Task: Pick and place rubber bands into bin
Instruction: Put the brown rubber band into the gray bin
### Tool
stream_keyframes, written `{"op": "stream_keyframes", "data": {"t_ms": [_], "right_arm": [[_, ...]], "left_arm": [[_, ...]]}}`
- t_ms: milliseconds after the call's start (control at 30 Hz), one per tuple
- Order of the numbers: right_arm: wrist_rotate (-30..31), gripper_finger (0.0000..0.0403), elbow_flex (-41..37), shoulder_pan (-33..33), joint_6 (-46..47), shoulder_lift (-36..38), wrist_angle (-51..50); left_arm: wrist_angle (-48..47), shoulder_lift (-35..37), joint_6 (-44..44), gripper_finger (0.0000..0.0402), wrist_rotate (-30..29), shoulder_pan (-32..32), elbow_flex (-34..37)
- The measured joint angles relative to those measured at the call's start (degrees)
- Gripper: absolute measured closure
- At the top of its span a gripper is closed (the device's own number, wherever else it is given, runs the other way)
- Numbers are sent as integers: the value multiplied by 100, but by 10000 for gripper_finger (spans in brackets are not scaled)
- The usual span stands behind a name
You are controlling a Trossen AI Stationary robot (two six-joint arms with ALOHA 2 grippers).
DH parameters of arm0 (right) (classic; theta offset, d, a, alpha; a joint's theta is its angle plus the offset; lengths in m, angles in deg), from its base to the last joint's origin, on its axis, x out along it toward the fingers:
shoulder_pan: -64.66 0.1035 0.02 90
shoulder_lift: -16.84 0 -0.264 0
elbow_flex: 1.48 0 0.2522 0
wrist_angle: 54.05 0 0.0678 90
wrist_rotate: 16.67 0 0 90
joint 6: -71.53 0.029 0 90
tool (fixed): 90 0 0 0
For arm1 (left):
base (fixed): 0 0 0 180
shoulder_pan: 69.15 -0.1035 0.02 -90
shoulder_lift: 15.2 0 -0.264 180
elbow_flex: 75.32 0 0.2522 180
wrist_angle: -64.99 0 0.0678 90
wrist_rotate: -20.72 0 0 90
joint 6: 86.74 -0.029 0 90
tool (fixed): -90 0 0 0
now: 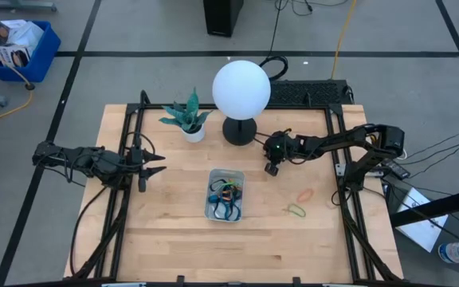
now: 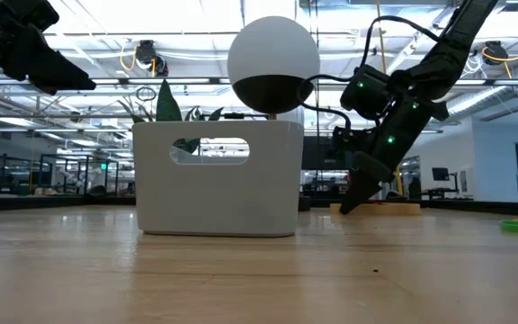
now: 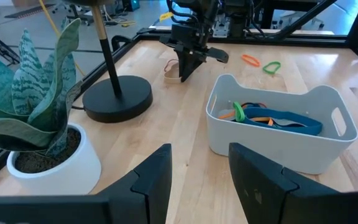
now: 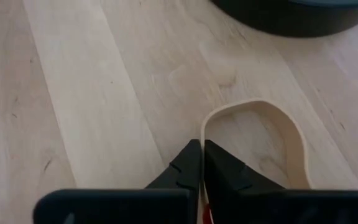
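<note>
Near the table's front-right lie two loose bands, a green one (image 1: 296, 210) and an orange one (image 1: 305, 194), flat on the wood and apart from each other. The bin (image 1: 210, 209) sits at mid-table, slightly toward the front, holding several bands (image 1: 226, 194) (blue, orange, green and black among them). Toward the left edge the left gripper (image 1: 159, 163) hangs above the surface, jaws parted, holding nothing. Farther back, right of centre, the right gripper (image 1: 272, 168) points down at the wood, its fingers (image 4: 197, 163) pressed together on the edge of a tan band (image 4: 289, 140) lying just beside the lamp base (image 1: 239, 131). A plant pot (image 1: 194, 133) stands left of the lamp.
</note>
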Motion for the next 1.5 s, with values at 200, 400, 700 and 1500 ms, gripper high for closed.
{"op": "stream_keyframes", "data": {"t_ms": [200, 400, 700, 1500], "right_arm": [[-19, 400, -29, 13, -1, 263, -60], [-19, 401, -26, 13, 0, 1102, 12], [30, 402, -25, 13, 0, 2828, 509], [283, 403, 1755, 1244, -1227, 3642, 94]], "left_arm": [[0, 0, 0, 236, -1, 0, 0], [-2, 0, -4, 236, 2, 0, 0], [-4, 1, -33, 236, 2, 0, 0], [0, 0, -8, 236, 2, 1, 0]]}}
